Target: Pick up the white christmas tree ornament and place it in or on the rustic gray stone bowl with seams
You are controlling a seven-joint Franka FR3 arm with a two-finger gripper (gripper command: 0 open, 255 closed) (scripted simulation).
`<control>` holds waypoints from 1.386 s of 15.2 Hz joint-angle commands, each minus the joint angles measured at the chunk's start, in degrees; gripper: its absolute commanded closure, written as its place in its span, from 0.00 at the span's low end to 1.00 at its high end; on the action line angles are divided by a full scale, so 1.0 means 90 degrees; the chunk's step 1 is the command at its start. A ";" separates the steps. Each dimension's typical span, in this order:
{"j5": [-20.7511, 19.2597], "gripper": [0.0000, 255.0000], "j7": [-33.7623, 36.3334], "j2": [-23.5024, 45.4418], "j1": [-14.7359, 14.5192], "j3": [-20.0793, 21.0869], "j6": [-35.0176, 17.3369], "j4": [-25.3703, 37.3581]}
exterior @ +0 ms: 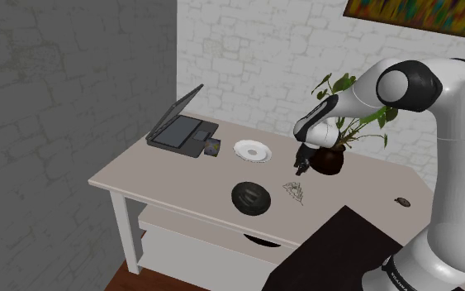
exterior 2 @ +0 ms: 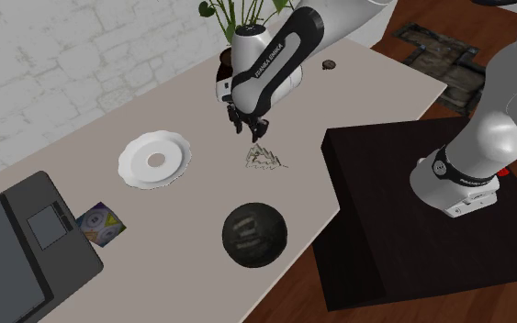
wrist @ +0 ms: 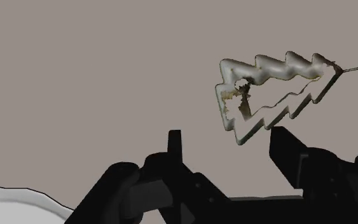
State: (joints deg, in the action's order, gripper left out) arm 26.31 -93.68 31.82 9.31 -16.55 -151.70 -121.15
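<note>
White and hollow like a cookie-cutter outline, the tree-shaped Christmas ornament (wrist: 269,92) lies flat on the pale beige tabletop (wrist: 107,63), in the open and apart from every container. Its long axis runs from a broad, ragged base to a narrow tip with a thin wire hanger. In the second exterior view the ornament (exterior 2: 265,158) points that tip toward the view's right, at the tabletop edge nearest the dark box stand (exterior 2: 403,211). The black two-finger claw (wrist: 231,149) hovers just beside it with its fingers (wrist: 289,153) spread apart and clasping nothing; the ornament sits just past one fingertip, not between the two. In the shoulder view the claw (exterior: 302,168) hangs between the ornament (exterior: 293,191) and a dark round pot holding a green leafy plant (exterior: 329,159). The rough, dark gray round bowl (exterior 2: 254,235) stands near the front edge, apart from the ornament, its hollow showing its own dark surface with a few pale streaks. A white round plate with a ringed centre (exterior 2: 155,160) lies bare farther along, and beyond it an open dark gray laptop (exterior 2: 8,257) with a small multicoloured cube (exterior 2: 100,225) just beside it. A small dark item (exterior 2: 330,64) rests near the far corner, too small to identify.
</note>
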 commanded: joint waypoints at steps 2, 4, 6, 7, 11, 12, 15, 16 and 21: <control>0.0000 1.00 0.0000 0.0000 0.0000 0.0000 0.0000 0.0000; 0.0000 1.00 0.0000 0.0000 0.0000 0.0000 0.0000 0.0000; 0.0000 1.00 0.0000 0.0000 0.0000 0.0000 0.0000 0.0000; 0.0000 1.00 0.0000 0.0000 0.0000 0.0000 0.0000 0.0000; 0.0163 0.00 0.0488 -0.0065 -0.0155 -0.0111 -0.0283 -0.0306; 0.0340 0.00 0.0984 -0.0118 -0.0333 -0.0224 -0.0557 -0.0600; 0.0934 0.00 0.2552 -0.0187 -0.0962 -0.0526 -0.1309 -0.1383; 0.1154 0.00 0.3105 -0.0175 -0.1205 -0.0613 -0.1525 -0.1601; 0.2193 0.00 0.5338 0.0152 -0.2214 -0.0808 -0.2148 -0.2121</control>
State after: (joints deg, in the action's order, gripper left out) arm 44.27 -48.26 32.30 -9.96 -24.19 -170.03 -140.00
